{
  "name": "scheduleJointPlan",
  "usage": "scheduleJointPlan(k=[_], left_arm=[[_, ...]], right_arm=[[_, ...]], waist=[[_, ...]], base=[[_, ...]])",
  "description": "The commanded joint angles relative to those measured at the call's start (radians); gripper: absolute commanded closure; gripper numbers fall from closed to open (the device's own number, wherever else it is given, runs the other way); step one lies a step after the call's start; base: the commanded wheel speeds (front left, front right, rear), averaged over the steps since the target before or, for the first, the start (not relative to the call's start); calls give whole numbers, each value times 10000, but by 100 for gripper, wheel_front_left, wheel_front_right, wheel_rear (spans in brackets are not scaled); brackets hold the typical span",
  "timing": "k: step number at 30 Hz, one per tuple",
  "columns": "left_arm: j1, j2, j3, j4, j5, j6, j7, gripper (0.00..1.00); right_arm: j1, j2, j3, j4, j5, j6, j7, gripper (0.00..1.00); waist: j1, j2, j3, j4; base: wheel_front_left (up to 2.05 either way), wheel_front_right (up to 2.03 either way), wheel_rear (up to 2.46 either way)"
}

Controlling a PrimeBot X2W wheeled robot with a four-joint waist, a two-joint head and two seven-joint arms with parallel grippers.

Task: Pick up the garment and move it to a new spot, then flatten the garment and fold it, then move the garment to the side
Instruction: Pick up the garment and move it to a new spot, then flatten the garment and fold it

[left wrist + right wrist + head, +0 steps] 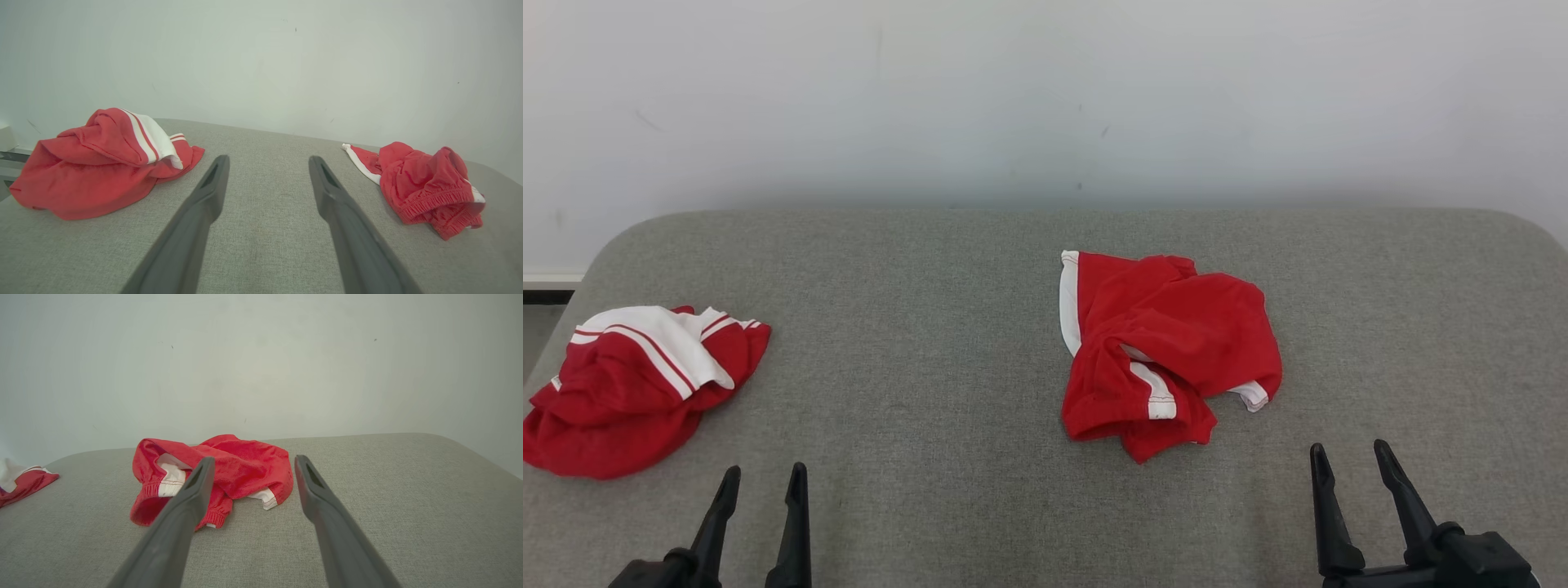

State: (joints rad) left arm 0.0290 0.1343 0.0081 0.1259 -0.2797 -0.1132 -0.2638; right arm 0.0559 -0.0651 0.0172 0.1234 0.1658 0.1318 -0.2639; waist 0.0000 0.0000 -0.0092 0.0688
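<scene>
1. left gripper, 7 o'clock in the head view: two dark fingers spread wide, nothing between them, tips over bare fabric. its body is cut off by the bottom edge.
2. right gripper, 5 o'clock: fingers equally wide apart and empty. only part of its base clears the bottom edge.
3. grey padded surface under both grippers. its near edge is out of frame and its far corners are rounded.
4. crumpled red garment, at about 4 o'clock from the middle of the head view and 10 o'clock from the right gripper, near it but apart. it lies bunched, with white trim along its left edge and white patches low down. a gathered elastic edge shows in the left wrist view. its true outline is hard to make out in the folds. in the right wrist view the left-hand finger covers part of it.
5. second red garment, at 8 o'clock and 10 o'clock from the left gripper, well apart from the first. it is heaped, with a white striped band on top. its left side runs to the frame edge, so its full extent can't be told.
6. white wall at 12 o'clock behind the surface, with faint scuffs.
</scene>
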Motion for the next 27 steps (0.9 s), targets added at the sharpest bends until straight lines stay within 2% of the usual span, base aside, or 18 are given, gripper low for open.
scheduleJointPlan(k=[1,27], left_arm=[[-74,-46,2,40,156,-28,-11,0],[-121,-186,143,164,476,-159,-12,0]], right_arm=[[36,30,21,29,4,-22,-6,0],[114,44,71,167,-79,-22,-8,0]], waist=[[0,0,-22,-6],[0,0,-86,-10]], base=[[0,0,0],[0,0,0]])
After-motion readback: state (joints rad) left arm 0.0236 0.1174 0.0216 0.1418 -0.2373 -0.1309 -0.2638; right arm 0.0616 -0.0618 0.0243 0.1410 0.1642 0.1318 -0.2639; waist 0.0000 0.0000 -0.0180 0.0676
